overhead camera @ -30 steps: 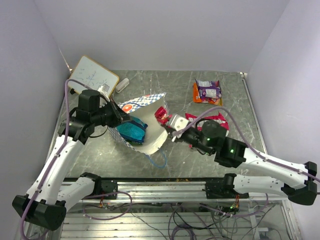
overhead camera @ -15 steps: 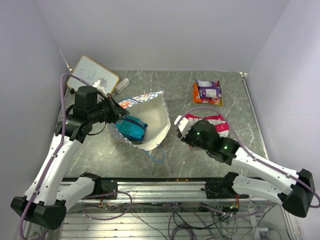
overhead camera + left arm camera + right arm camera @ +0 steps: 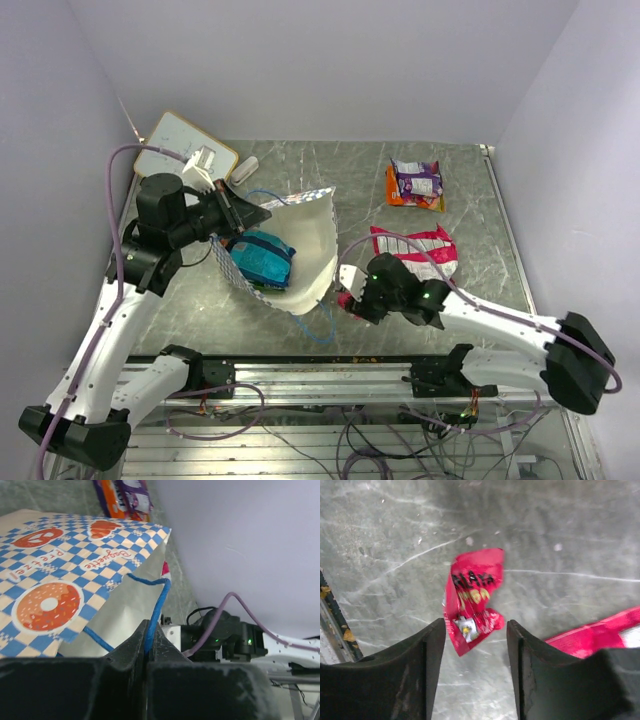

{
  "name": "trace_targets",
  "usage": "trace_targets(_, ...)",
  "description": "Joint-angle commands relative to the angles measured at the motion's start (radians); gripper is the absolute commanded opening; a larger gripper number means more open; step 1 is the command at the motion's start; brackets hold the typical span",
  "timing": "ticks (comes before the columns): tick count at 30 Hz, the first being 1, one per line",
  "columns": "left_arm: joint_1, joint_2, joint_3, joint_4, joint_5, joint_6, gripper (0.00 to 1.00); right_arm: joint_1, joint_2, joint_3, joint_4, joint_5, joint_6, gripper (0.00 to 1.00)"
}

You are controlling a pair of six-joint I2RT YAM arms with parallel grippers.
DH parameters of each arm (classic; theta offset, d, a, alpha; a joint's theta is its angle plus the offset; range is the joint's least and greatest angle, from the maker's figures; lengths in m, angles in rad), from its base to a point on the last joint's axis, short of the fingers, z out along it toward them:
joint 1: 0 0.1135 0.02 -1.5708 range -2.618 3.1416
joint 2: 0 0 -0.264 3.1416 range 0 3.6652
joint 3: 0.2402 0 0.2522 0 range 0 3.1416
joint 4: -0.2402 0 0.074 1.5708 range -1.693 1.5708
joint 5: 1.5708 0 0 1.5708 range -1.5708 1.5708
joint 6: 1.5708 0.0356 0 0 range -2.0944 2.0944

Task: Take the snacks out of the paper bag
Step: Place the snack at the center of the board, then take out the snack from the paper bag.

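Paper bag [image 3: 310,235] is seen tipped on its side on the table [image 3: 340,175], with its mouth turned toward the right arm and the checkered band uppermost in the left wrist view. Left gripper [image 3: 148,632] is clamped tight on the blue cord handle [image 3: 159,597]. The cord is drawn taut, and the upper lip appears to be lifted by it so that the mouth is propped open for reaching in. A teal-blue packet [image 3: 262,255] is visible inside the bag, not yet removed; whether more lies beneath it cannot be told. Right gripper [image 3: 475,626] is held low over the table near the bag's mouth, jaws apart. A small red packet [image 3: 470,602] is lying crumpled on the surface between them, apparently touched by neither finger, so it is judged to be set down outside the bag. A large red-pink packet [image 3: 600,632] is lying near it, and orange and purple packets [image 3: 415,183] are stacked further back, well apart from the bag. The right side of the table seems to be used as the drop area. At least one packet is left to be fetched.
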Motion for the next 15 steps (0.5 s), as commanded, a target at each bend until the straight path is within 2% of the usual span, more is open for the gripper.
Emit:
trace_targets(1, -0.008, -0.026, -0.063, 0.106, 0.191, -0.010, 0.07, 0.000, -0.146, 0.066, -0.015, 0.064, -0.023, 0.57)
trace_targets(3, -0.009, -0.046, -0.092, 0.102, 0.233, -0.016, 0.07, -0.001, -0.196, 0.096, -0.053, 0.053, -0.046, 0.60)
trace_targets(9, -0.009, -0.127, -0.128, 0.029, 0.260, -0.025, 0.07, 0.000, -0.290, 0.219, -0.135, 0.000, -0.110, 0.63)
trace_targets(15, -0.009, -0.168, -0.143, -0.003, 0.256, -0.060, 0.07, 0.025, -0.288, 0.341, -0.121, -0.136, -0.152, 0.64)
